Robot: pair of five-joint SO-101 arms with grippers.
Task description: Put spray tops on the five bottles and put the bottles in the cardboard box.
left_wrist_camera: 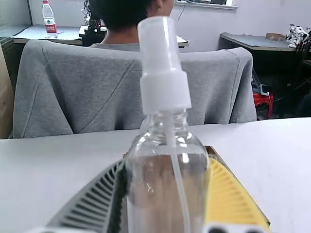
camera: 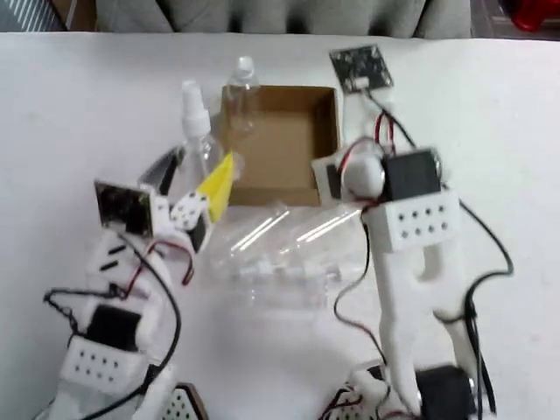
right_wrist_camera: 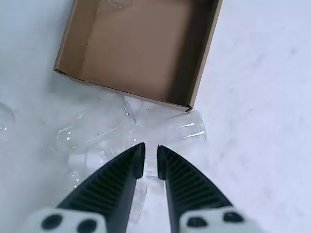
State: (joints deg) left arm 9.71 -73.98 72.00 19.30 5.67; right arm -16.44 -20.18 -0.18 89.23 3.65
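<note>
White surface [camera: 490, 105], grey-draped chair [left_wrist_camera: 73, 87] behind: the left claw [camera: 199, 162] grips an upright bottle [left_wrist_camera: 165, 179], spray top [left_wrist_camera: 163, 63] fitted, at the box's [camera: 284, 149] 9 o'clock. Boxing it looks the step in hand; next, a lift toward 3 o'clock over the rim. Right wrist view adds the right claw [right_wrist_camera: 149, 155], near-closed and empty, above loose bottles [right_wrist_camera: 97, 133] lying at the box's 6 o'clock.

Clear glossy plastic in the bottle [left_wrist_camera: 165, 194], under a smooth white plastic spray top [left_wrist_camera: 163, 68]. Ribbed matt plastic, grey and yellow, on the fingers [left_wrist_camera: 233, 194] of the left gripper [left_wrist_camera: 166, 162]; ribbed black plastic on the right gripper [right_wrist_camera: 150, 148]. Matt brown cardboard box [right_wrist_camera: 136, 43], plain and unglazed. Shiny transparent loose bottles [right_wrist_camera: 97, 131] on a smooth matt tabletop [camera: 87, 105]. Soft grey cloth [left_wrist_camera: 73, 87] beyond its far edge.
</note>
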